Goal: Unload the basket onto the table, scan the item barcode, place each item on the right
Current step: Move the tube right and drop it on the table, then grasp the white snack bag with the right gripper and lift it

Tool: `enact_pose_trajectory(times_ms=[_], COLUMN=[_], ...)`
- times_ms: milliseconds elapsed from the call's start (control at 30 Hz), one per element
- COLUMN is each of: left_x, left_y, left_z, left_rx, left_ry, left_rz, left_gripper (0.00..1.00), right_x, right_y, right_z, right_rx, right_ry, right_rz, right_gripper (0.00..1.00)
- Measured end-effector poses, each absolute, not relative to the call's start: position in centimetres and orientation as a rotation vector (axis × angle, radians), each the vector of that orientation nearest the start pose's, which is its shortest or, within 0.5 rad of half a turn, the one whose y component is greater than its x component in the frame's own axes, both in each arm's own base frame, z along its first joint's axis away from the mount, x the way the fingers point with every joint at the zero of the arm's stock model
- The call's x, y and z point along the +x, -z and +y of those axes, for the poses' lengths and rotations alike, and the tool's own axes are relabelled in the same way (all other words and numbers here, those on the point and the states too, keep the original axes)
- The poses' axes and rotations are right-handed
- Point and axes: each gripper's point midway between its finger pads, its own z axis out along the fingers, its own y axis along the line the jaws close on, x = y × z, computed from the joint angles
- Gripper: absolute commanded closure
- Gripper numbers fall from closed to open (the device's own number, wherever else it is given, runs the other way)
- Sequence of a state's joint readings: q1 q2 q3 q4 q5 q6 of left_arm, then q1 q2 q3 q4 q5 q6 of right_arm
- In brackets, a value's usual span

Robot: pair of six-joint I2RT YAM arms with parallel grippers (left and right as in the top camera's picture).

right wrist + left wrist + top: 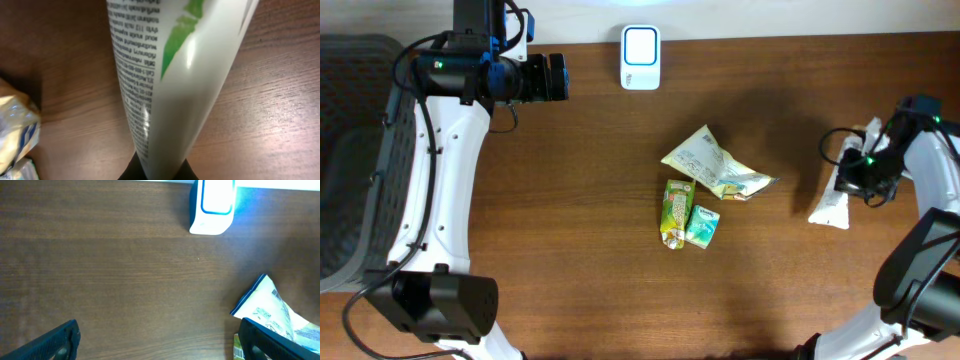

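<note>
Tube [832, 203] is gripped at one end by the right claw [865, 172], jaws clamped tight, over the right side of the bench [590, 260]. Fine print and a green mark are seen on it in the wrist view. Left claw [565, 77] is spread wide, far-left, near the scanner [640, 57]. Scanner is set at the far edge, well apart from the tube. Packet [715, 165], pouch [676, 212] and sachet [702, 226] are laid mid-bench.

Item 1, my left arm: stretched forward at the far side, hand [560, 77] pointing right, fingers spread wide. Item 2, my right arm: folded inward, hand [855, 178] clamped tight on a white tube [830, 210].
</note>
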State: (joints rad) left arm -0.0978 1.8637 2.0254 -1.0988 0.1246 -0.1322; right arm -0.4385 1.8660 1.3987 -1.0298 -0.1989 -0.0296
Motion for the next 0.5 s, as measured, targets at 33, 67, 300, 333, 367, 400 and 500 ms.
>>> enact_pose_trajectory(times_ms=[33,67,300,333,367,400,500], left_x=[46.9,46.9,46.9,46.9,46.9,46.9,46.9], left_y=[-26.8,-26.8,-26.8,-26.8,-26.8,-26.8,-26.8], left_z=[-6.7,-6.7,-6.7,-6.7,-6.7,-6.7,-6.7], left_rx=[0.008,0.008,0.008,0.008,0.008,0.008,0.008], left_ry=[0.25,0.25,0.25,0.25,0.25,0.25,0.25], left_rz=[2.516,2.516,2.515,2.515,2.515,2.516,2.516], left_gripper=[0.01,0.01,0.01,0.01,0.01,0.01,0.01], right_x=[33.7,33.3,34.6,35.1,35.4,35.5,36.8], right_y=[-6.4,-6.1,-11.8,-13.5,-14.7,-15.5,-15.0], right_z=[-12.6,-13.0,-9.8,-8.8,-7.4,-5.8,-1.2], right_rx=[0.634,0.665,0.711,0.69,0.662,0.633,0.599], right_ry=[-0.287,-0.312,-0.762,-0.842,-0.915,-0.967,-1.036], right_rz=[2.945,2.941,2.813,2.776,2.755,2.751,2.77], right_gripper=[0.46,0.3,0.01,0.01,0.01,0.01,0.01])
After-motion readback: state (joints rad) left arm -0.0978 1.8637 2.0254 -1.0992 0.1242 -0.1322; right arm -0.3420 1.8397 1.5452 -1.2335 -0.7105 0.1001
